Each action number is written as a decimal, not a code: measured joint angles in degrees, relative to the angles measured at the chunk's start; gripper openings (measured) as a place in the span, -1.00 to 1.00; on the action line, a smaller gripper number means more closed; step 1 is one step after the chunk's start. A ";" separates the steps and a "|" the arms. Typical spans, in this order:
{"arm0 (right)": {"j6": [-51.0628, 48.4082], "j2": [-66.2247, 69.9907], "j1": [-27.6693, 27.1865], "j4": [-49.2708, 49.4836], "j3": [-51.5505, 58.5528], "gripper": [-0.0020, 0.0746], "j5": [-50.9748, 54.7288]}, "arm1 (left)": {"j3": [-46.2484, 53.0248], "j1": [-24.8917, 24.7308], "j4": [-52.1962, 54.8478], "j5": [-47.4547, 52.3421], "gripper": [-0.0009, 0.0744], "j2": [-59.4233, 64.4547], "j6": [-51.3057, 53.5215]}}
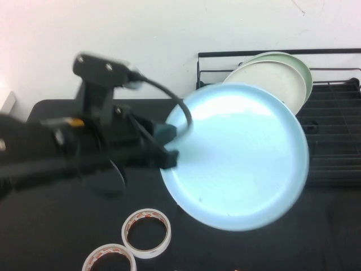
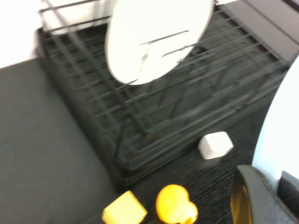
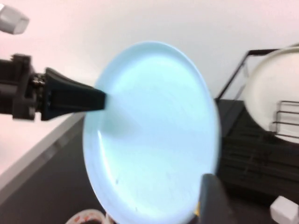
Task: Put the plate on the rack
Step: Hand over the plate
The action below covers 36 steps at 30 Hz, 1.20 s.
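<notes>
The light sky-blue plate (image 1: pixel 240 155) hangs tilted in the air in front of the black wire rack (image 1: pixel 333 132). My left gripper (image 1: pixel 169 144) is shut on the plate's left rim. In the left wrist view its jaws (image 2: pixel 273 179) pinch the plate's edge (image 2: pixel 282 126), with the rack (image 2: pixel 163 116) beyond. The right wrist view shows the plate's face (image 3: pixel 149 135) and the rack (image 3: pixel 252 154) to its side. My right gripper (image 3: pixel 212 203) shows only as a dark part near the plate's lower rim and is out of the high view.
A cream-white plate (image 1: pixel 271 79) and a pale green plate (image 1: pixel 303 68) stand in the rack. Two tape rolls (image 1: pixel 146 232) (image 1: pixel 109 258) lie at the table's front. A white block (image 2: pixel 215 144), a yellow block (image 2: pixel 124 210) and an orange-yellow object (image 2: pixel 175 204) lie beside the rack.
</notes>
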 joint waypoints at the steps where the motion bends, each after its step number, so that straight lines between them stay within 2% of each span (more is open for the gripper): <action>1: -1.65 3.11 0.00 0.24 -2.37 -0.02 1.58 | 1.00 -1.40 -0.29 -1.35 -0.96 -0.73 0.38; 3: -4.71 8.31 0.00 0.34 -6.32 0.13 3.94 | 2.76 -4.09 -0.55 -3.91 -0.96 -2.10 0.60; 6: -9.28 15.74 0.00 0.34 -12.26 0.20 7.30 | 4.62 -7.72 -0.79 -7.30 -0.96 -3.72 0.83; 15: -19.13 31.71 0.12 3.85 -23.75 0.23 20.86 | 5.28 -15.08 -1.60 -11.40 -0.96 -4.68 1.55; 24: -20.32 38.93 0.26 2.90 -24.36 0.21 23.55 | 5.28 -16.25 -2.05 -12.67 -0.96 -4.68 1.66; 28: -22.09 39.80 2.07 2.46 -24.36 0.07 24.65 | 5.28 -16.25 -2.05 -12.67 -0.96 -4.68 1.66; 35: -22.85 40.03 5.70 0.86 -24.69 -0.57 22.58 | 5.28 -16.25 -2.05 -12.56 -0.96 -4.68 1.93; 36: -22.77 40.03 5.73 0.52 -24.69 -0.58 21.75 | 5.28 -16.25 -2.05 -12.56 -0.96 -4.72 2.04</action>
